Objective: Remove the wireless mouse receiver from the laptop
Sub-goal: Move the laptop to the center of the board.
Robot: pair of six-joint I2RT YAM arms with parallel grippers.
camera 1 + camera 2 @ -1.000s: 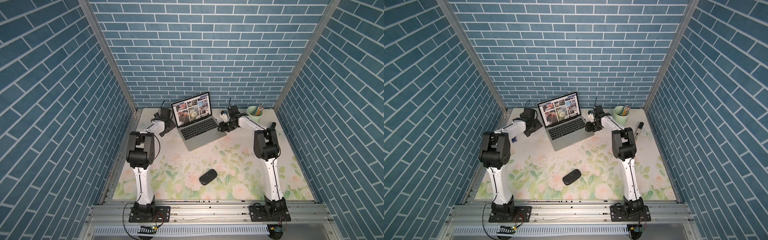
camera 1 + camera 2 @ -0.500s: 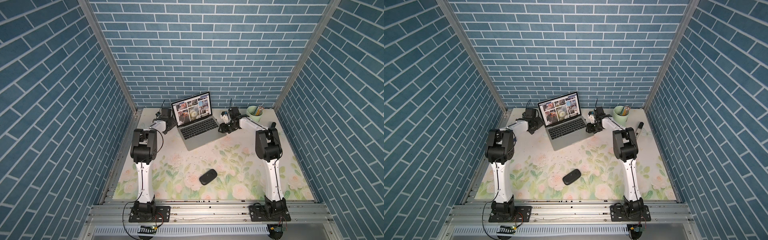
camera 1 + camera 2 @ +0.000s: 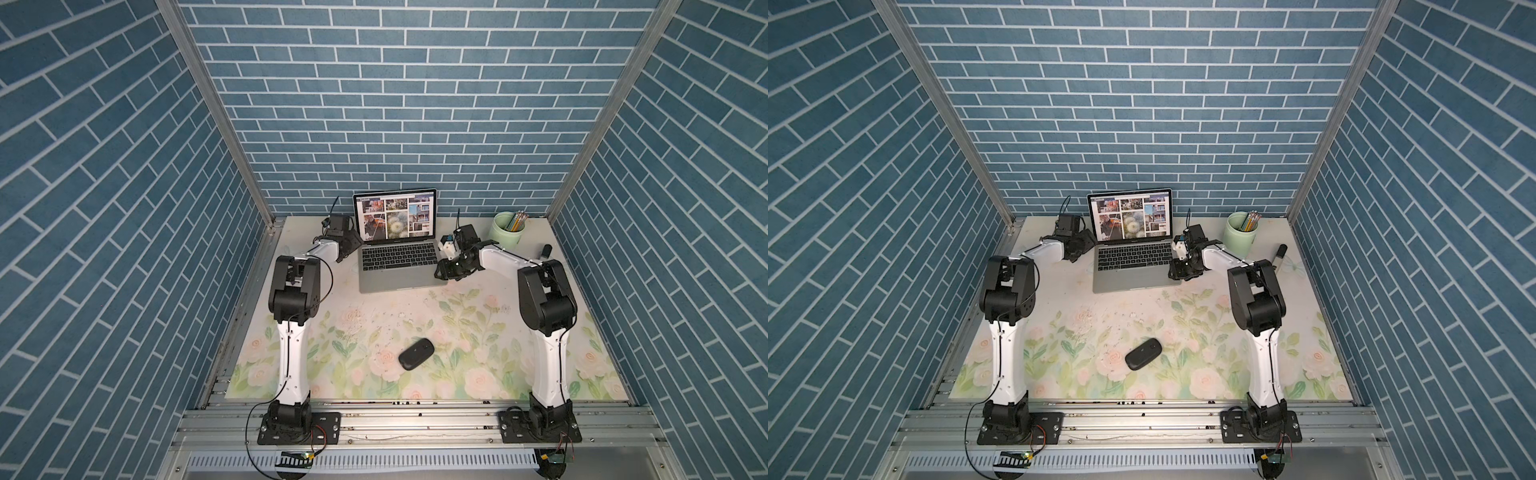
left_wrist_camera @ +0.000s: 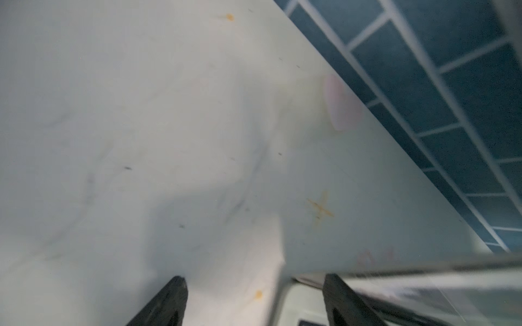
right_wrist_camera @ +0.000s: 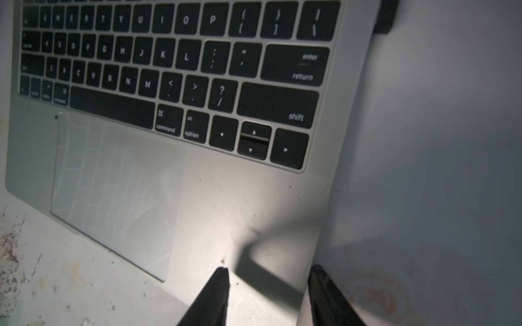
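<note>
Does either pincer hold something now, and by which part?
Nothing is held. The left pincer and right pincer are open and empty; the wireless mouse receiver sits in the laptop.

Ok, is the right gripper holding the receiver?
No, the right gripper is open and empty over a corner of the laptop; the wireless mouse receiver sits apart, in its side edge.

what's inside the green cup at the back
Pencils stand in the cup, ends poking above its rim. Its wall hides their lower parts and anything else inside.
</note>
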